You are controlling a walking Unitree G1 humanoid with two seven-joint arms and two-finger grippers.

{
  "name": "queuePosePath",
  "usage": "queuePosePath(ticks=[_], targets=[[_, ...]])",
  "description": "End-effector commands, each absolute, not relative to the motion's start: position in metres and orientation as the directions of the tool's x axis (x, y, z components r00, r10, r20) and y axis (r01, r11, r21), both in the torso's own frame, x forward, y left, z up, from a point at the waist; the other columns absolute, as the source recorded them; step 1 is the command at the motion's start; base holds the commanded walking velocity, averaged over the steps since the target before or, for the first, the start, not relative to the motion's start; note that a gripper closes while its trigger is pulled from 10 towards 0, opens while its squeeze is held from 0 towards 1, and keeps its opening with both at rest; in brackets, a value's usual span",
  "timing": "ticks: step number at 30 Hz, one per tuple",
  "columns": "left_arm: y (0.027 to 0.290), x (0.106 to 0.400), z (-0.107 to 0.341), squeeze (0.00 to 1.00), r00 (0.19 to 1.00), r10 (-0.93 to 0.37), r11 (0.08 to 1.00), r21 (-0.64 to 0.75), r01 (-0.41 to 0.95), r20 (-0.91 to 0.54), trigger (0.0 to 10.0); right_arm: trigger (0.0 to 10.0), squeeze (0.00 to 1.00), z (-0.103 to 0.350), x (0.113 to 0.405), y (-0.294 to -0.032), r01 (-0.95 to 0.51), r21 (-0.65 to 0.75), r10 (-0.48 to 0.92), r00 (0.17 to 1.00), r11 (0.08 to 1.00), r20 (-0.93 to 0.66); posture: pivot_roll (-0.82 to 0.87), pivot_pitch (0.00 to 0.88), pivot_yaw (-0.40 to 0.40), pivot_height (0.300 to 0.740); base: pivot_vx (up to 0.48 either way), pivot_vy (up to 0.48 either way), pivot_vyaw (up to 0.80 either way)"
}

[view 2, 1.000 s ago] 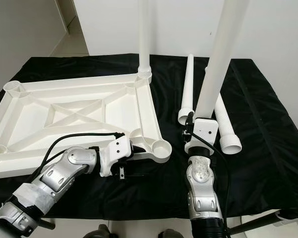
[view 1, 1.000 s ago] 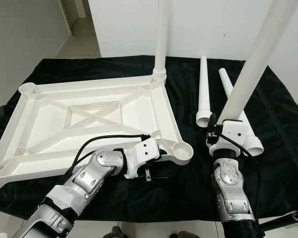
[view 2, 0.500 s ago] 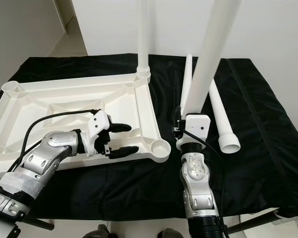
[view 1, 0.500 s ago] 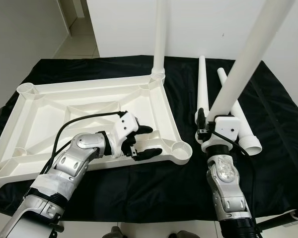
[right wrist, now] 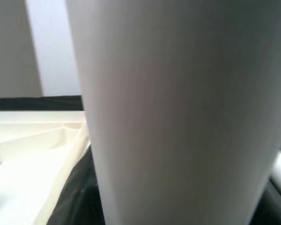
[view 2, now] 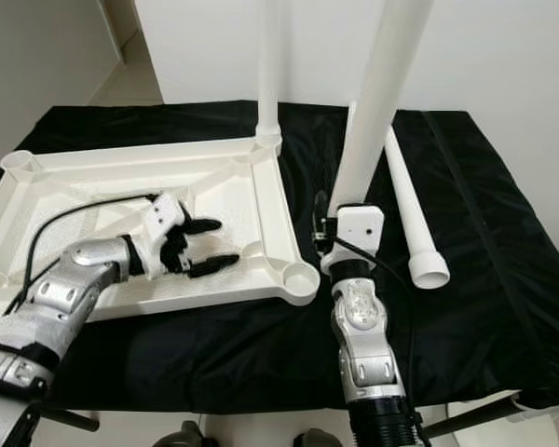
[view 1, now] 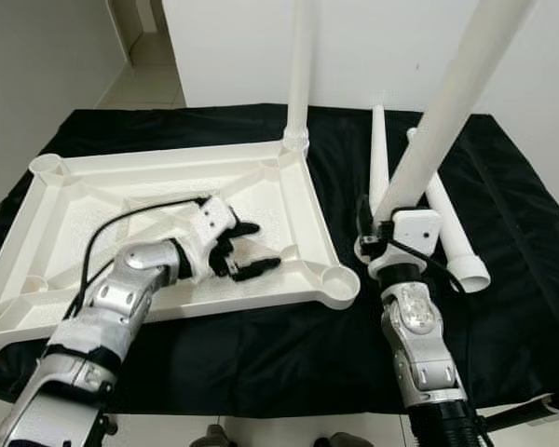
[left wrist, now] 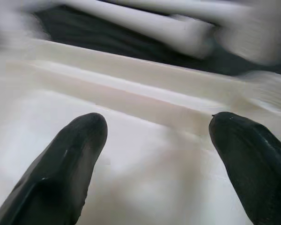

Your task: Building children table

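Left eye view: upturned white tabletop (view 1: 121, 196) lay on the black-draped bench (view 1: 503, 279), one leg (view 1: 301, 65) already standing in its far right corner socket. Left tool (view 1: 247, 250) hovered spread wide over the inner panel near the front rim, grasping nothing. Right tool (view 1: 377, 233) clenched the lower end of a second leg (view 1: 443, 112), held tilted just beside the empty near right socket (view 1: 338, 282). Two spare legs (view 1: 447, 223) lay beyond on the cloth.

Right eye view: same layout; leg base beside the socket (view 2: 300, 277), not yet over it.

Left wrist view: two black fingertips (left wrist: 65, 164) well apart above blurred white plastic.

Right wrist view: held leg (right wrist: 178, 112) up close, tabletop rim (right wrist: 61, 140) beyond.

Best done, by judgement: press the left tool down on the tabletop to steady it, bring the leg upright, centre it over the socket, then push straight in.
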State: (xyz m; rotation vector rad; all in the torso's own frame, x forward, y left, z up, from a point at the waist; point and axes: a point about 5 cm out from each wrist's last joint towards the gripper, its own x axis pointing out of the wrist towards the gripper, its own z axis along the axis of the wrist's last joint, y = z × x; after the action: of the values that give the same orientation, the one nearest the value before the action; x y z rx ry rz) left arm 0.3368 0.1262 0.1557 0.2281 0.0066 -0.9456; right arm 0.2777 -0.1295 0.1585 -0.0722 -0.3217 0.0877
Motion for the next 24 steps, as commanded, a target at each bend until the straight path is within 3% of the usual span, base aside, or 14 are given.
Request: queuePosePath(ticks=[1, 5, 11, 24], targets=[[0.128, 0.343, 0.161, 0.00, 0.650, -0.756, 0.625, 0.215, 0.751, -0.072, 10.0, 10.0, 0.00, 0.159, 0.276, -0.124, -0.115, -0.087, 0.136, 0.941, 0.990, 0.309, 0.02, 0.000, 0.017, 0.740, 0.000, 0.000, 0.00], [0.121, 0.345, 0.169, 0.00, 0.682, -0.732, 0.669, 0.193, 0.717, 0.004, 10.0, 10.0, 0.00, 0.157, 0.274, -0.118, -0.177, -0.092, 0.196, 0.937, 0.980, 0.290, 0.02, 0.000, 0.017, 0.740, 0.000, 0.000, 0.00], [0.111, 0.327, 0.168, 0.00, 0.571, -0.818, 0.575, 0.147, 0.805, 0.073, 10.0, 10.0, 0.00, 0.152, 0.266, -0.107, -0.292, -0.074, 0.302, 0.920, 0.953, 0.250, 0.02, 0.000, 0.008, 0.740, 0.000, 0.000, 0.00], [0.124, 0.307, 0.154, 0.00, 0.471, -0.882, 0.462, 0.204, 0.863, 0.006, 10.0, 10.0, 0.00, 0.150, 0.260, -0.107, -0.329, -0.031, 0.326, 0.915, 0.944, 0.239, 0.02, 0.000, 0.005, 0.740, 0.000, 0.000, 0.00]])
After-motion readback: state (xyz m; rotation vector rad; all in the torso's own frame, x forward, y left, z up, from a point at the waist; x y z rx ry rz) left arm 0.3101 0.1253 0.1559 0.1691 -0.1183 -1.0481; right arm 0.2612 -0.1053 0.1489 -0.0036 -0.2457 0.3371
